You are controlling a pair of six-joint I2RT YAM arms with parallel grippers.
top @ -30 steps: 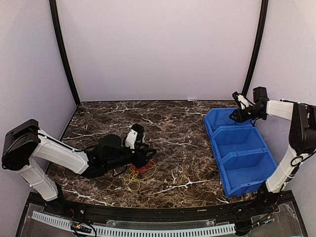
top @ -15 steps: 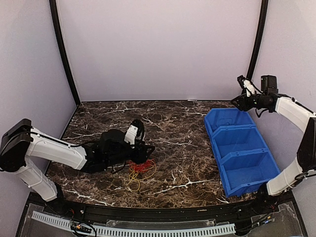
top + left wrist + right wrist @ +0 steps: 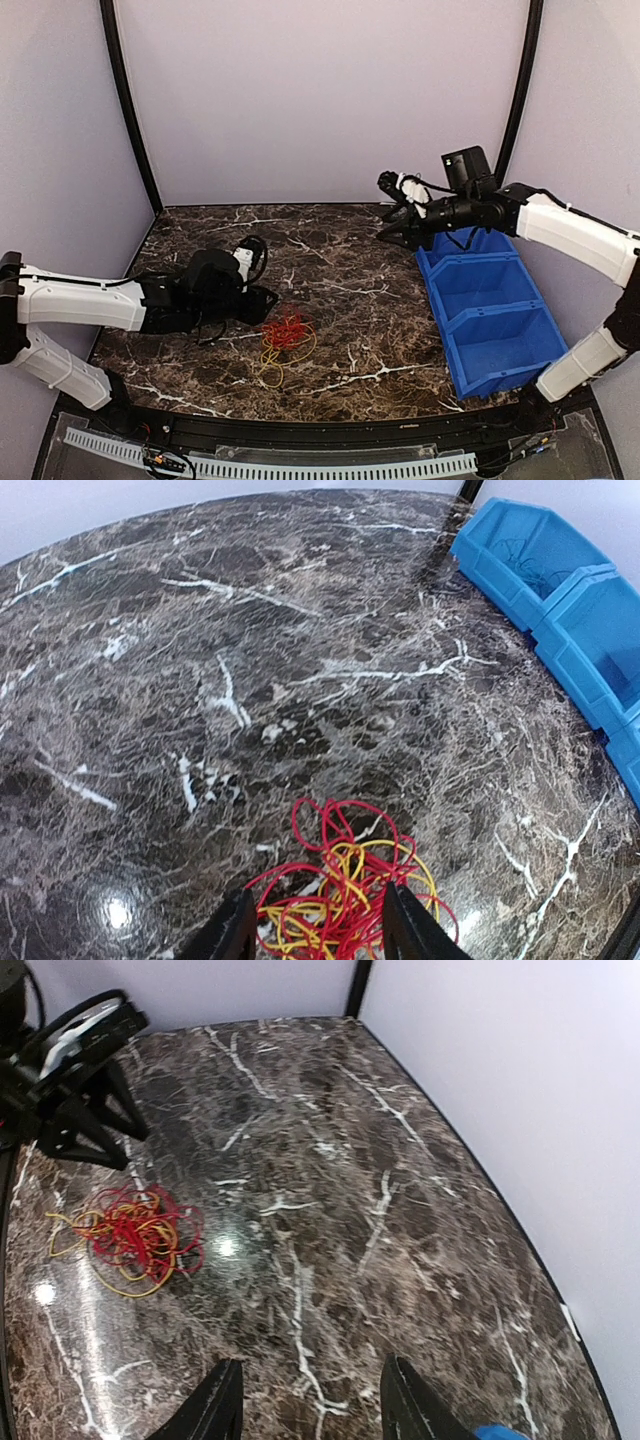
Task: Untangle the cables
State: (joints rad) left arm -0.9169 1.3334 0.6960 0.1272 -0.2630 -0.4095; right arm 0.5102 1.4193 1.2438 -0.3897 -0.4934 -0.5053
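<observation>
Dark marble table (image 3: 360,300) is filling the cell floor; three-compartment blue bin (image 3: 490,310) is sitting along its right edge, running near to far.

Left arm (image 3: 80,300) is reaching low across the near-left of the table, pointing right; right arm (image 3: 570,235) is arching in from the right, wrist held up above the far end of the bin, pointing left.

Left claw (image 3: 268,298) is sitting just left of the cables, held in the air above the table surface; in its wrist view the jaws are standing apart, with the near edge of the bundle showing between the fingers (image 3: 235,930); not pinching any wire that I can make out.

Right claw (image 3: 388,212) is hanging in the air over the far-right table, well apart from the cables; jaws are spread, nothing between them.

Cables (image 3: 285,335) are lying on the table near-centre; red loops are bunching tight on top, yellow loops are trailing out toward the near side; red and yellow are looking intertwined.
</observation>
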